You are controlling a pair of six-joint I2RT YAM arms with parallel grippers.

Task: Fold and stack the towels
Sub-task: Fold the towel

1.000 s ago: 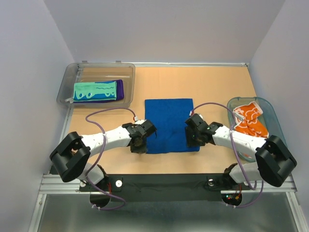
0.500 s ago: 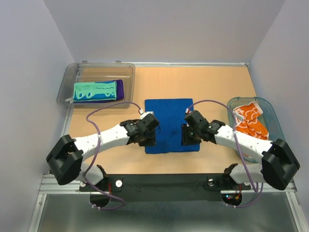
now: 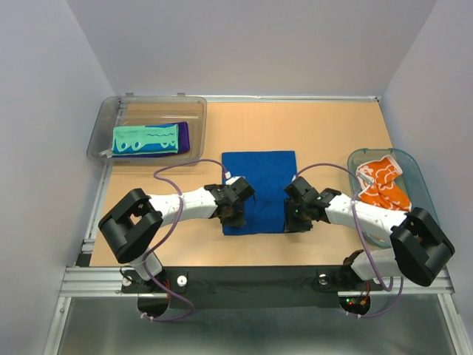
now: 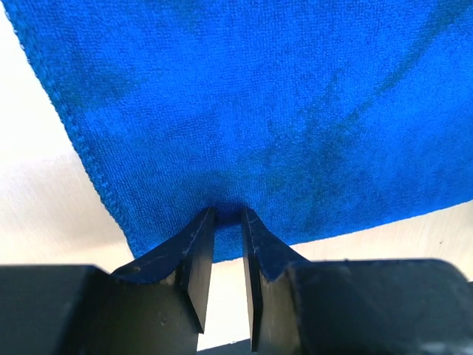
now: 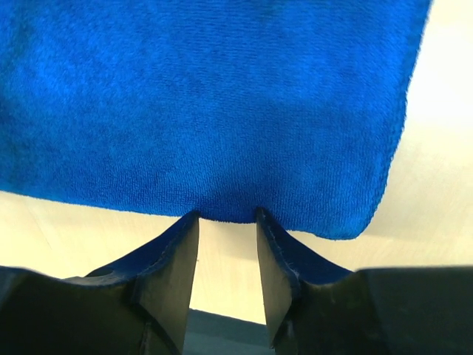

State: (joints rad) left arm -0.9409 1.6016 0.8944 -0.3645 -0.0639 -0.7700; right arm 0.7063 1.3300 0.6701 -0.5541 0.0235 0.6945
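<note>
The plain royal blue towel (image 3: 259, 188) lies flat in the middle of the table. My left gripper (image 3: 233, 217) is at its near left edge. In the left wrist view its jaws (image 4: 228, 214) are almost closed, over the blue towel (image 4: 244, 103). My right gripper (image 3: 296, 219) is at the near right edge. Its jaws (image 5: 227, 216) stand a little apart, with the tips touching the towel's hem (image 5: 222, 111). The mint green towel (image 3: 146, 137) lies folded on the purple one (image 3: 184, 137) in the grey bin. The white and orange flower towel (image 3: 383, 185) is crumpled in the teal basket.
The clear grey bin (image 3: 111, 118) stands at the back left. The teal oval basket (image 3: 414, 174) stands at the right edge. Purple cables loop over both arms. The black base rail runs along the near edge.
Both grippers are still at the towel's near edge. The left arm has swung further right. The towel stays flat.
</note>
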